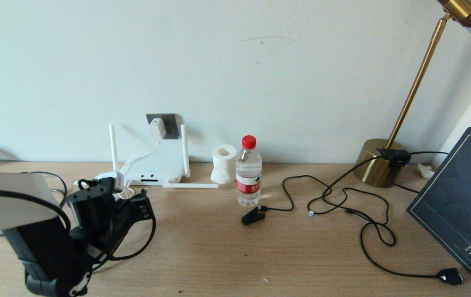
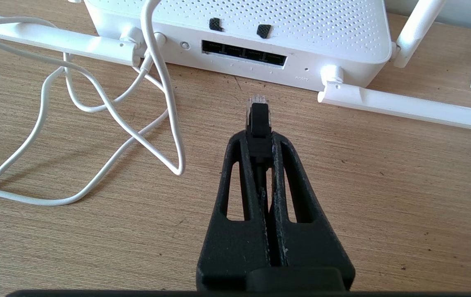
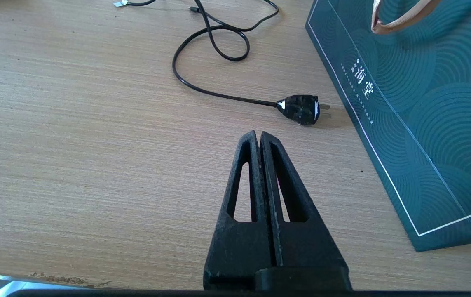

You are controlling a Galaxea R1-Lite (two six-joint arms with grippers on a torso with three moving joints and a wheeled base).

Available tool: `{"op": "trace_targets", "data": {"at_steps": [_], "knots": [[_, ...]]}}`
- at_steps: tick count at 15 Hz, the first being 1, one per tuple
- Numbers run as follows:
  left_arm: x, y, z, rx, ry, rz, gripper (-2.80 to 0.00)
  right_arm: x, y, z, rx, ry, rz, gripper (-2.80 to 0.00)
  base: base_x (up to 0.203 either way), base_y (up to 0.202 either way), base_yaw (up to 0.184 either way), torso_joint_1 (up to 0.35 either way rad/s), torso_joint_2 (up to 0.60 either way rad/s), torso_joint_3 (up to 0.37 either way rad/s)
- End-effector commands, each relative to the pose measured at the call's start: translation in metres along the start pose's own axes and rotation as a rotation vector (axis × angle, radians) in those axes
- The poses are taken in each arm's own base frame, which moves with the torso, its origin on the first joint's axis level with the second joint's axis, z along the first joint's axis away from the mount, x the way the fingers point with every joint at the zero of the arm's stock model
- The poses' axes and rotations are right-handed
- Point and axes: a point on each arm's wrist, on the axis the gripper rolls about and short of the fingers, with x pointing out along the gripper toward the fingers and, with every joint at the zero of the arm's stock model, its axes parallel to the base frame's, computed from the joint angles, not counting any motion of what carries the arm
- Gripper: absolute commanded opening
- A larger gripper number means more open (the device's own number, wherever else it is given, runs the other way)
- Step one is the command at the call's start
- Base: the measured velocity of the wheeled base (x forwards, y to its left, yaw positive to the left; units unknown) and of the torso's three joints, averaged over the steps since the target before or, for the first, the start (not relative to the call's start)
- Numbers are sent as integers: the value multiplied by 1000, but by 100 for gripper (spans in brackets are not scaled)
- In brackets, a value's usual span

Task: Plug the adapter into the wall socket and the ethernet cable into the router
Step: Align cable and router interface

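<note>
Adapter [image 1: 157, 129] is already sitting in the wall socket [image 1: 168, 126] above the table's back edge in the head view, its white cord [image 1: 138, 159] trailing down over the router [image 1: 157, 167]. The left end effector [image 1: 134, 204] is hanging just in front of the router near the table's left edge; the ethernet cable [image 1: 146, 243] is looping beneath it. A water bottle [image 1: 248, 171] and tissue roll [image 1: 223, 163] are standing nearby.

The left wrist view is showing what the head view is hiding: the left end effector [image 2: 258, 136] is clenching the ethernet cable's connector [image 2: 257, 111], clear tip forward, close to the row of ports [image 2: 244, 53] but not touching. The tip is looking slightly off from any one port, so pushing ahead is likely risking a jam against the housing, or the connector twisting in the grip. The white cord [image 2: 165, 103] lying beside the path could also snag.

The right wrist view is showing the right end effector [image 3: 258, 136] closed on nothing, idling over the table's right side near a black plug [image 3: 299, 108] and a teal box [image 3: 416, 123].
</note>
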Motion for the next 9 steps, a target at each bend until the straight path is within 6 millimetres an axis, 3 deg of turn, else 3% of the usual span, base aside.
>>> {"op": "trace_targets", "data": {"at_steps": [1, 9], "knots": [[-3, 1, 0, -1, -2, 1, -280, 0, 0, 0, -1, 2, 1, -280, 0, 0, 0, 0, 0, 0], [-7, 1, -7, 3, 17, -2, -280, 0, 0, 0, -1, 2, 1, -280, 0, 0, 0, 0, 0, 0]]}}
